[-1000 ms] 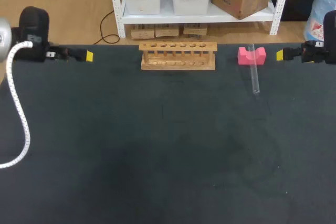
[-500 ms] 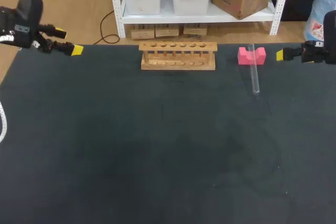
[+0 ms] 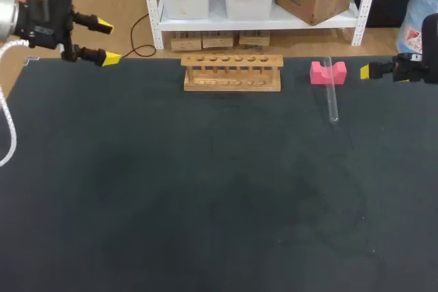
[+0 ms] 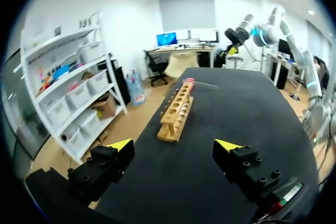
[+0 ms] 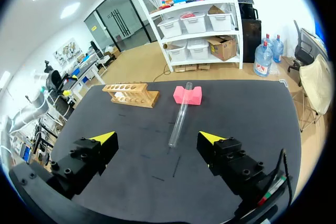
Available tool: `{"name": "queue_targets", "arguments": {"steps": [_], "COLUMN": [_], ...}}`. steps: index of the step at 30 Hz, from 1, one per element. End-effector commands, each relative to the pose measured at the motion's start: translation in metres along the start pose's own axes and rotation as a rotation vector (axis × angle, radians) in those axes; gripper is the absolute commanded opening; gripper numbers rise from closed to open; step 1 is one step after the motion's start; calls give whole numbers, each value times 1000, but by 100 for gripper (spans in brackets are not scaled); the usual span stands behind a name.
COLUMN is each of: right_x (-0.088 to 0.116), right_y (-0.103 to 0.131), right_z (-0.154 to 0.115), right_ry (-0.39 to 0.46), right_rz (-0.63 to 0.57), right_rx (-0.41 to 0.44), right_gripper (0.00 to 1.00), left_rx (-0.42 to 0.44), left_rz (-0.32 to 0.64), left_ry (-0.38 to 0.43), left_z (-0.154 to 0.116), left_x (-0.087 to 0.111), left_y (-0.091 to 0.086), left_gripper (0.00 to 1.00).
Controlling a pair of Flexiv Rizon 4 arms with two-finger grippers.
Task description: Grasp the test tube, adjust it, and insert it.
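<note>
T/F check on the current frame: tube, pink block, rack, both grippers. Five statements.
1. The test tube rests with one end in the notch of the pink block. True.
2. The wooden rack holds a tube. False: all its holes are empty.
3. The right gripper is shut on the test tube. False: it is open, and the tube lies ahead of it, untouched.
4. The left gripper is open and holds nothing. True.
5. The pink block sits on the rack's side toward the left gripper. False: it sits on the side toward the right gripper.
</note>
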State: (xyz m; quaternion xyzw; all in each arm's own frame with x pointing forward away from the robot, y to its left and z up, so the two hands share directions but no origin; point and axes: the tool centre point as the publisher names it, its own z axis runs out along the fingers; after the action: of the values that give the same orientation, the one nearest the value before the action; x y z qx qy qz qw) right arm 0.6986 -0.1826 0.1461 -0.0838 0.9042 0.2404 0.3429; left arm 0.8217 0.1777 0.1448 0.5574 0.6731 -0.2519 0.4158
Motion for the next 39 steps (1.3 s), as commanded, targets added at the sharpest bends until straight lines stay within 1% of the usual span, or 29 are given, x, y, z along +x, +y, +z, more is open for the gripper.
{"name": "queue_targets", "arguments": {"steps": [1,6,9,15,19,22,36,37,38,39], "right_x": [0,0,0,0,0,0,0,-2,-4,-6], "right_y": [1,1,1,1,1,1,1,4,7,11], "right_z": [-1,-1,-1,-1,-1,-1,-1,-1,1,2], "right_ry": [1,1,1,1,1,1,1,-29,-50,-65], "right_rz": [0,0,0,0,0,0,0,-2,6,-13], "right_rx": [5,5,5,5,5,5,5,55,123,175], "right_gripper": [100,100,100,100,100,100,100,100,100,100], "left_rx": [327,363,384,428,438,417,417,417,417,417], "left_rz": [16,-20,-47,-45,-46,-26,-26,-26,-26,-26], "left_ry": [-27,-13,0,8,1,9,9,9,9,9], "left_z": [26,46,58,75,79,77,77,77,77,77], "left_x": [3,0,0,3,3,0,0,0,0,0], "left_y": [27,37,37,36,36,34,34,34,34,34], "left_gripper": [100,100,100,100,100,100,100,100,100,100]}}
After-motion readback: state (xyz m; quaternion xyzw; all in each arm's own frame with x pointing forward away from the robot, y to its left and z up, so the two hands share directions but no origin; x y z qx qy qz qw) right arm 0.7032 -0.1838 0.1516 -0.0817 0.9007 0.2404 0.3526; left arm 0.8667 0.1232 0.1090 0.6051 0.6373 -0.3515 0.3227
